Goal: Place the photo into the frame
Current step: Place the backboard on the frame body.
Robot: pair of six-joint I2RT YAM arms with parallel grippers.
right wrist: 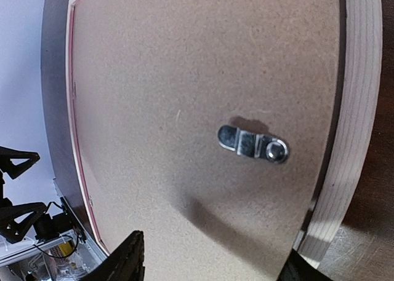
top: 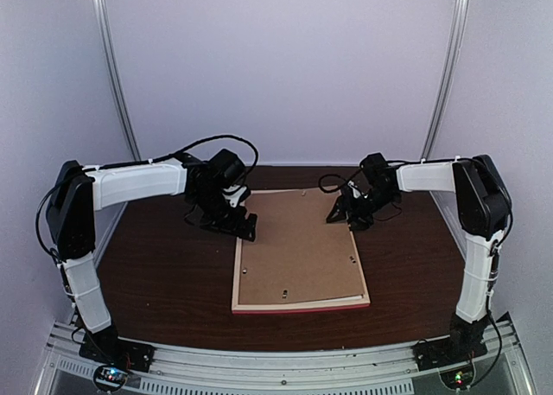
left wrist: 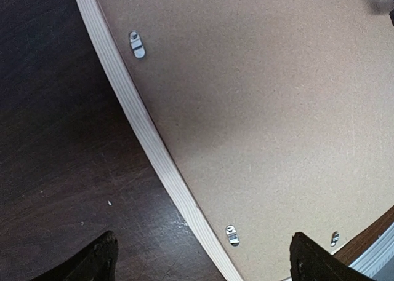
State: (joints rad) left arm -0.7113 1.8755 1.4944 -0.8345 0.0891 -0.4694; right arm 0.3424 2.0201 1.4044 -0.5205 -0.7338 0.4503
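Brown wood tabletop (top: 164, 274) held the frame (top: 301, 305) face down between pale walls (top: 285, 66); the left hand (top: 238, 224) and right hand (top: 346, 213) were spread.

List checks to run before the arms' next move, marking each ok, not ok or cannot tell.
1. The frame lies back up on the table: ok.
2. The board sits inside the rails: ok.
3. The photo under it: cannot tell, hidden.
4. The clip turned over the board: ok.
5. The left end effector open, empty: ok.
6. The right end effector open, clear of clip: ok.
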